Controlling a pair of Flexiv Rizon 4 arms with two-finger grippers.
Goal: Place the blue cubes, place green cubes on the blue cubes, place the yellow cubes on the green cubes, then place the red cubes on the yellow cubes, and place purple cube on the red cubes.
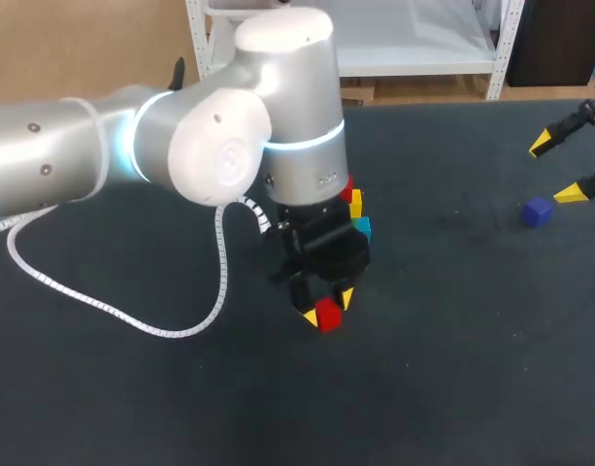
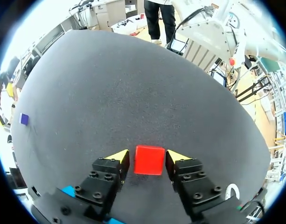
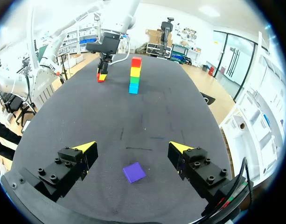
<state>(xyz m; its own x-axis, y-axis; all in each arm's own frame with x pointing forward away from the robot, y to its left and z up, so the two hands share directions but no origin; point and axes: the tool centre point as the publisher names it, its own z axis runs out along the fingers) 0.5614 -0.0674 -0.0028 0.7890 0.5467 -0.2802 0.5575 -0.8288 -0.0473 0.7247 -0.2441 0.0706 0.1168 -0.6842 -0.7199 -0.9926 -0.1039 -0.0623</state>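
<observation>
A red cube (image 1: 326, 315) (image 2: 149, 160) rests on the black table between the fingers of my left gripper (image 1: 328, 305) (image 2: 147, 156). The fingers stand close on both sides with a thin gap showing, so the gripper is open. Just behind it rises a stack (image 3: 135, 74) of blue, green, yellow and red cubes, mostly hidden by the left wrist in the head view, where only its edge (image 1: 357, 208) shows. A purple cube (image 1: 538, 212) (image 3: 134, 172) lies at the far right. My right gripper (image 1: 554, 171) (image 3: 132, 148) hovers wide open above it, holding nothing.
A white cable (image 1: 132, 316) loops from my left arm over the table's left half. The table's far edge (image 1: 443, 102) runs just beyond the stack.
</observation>
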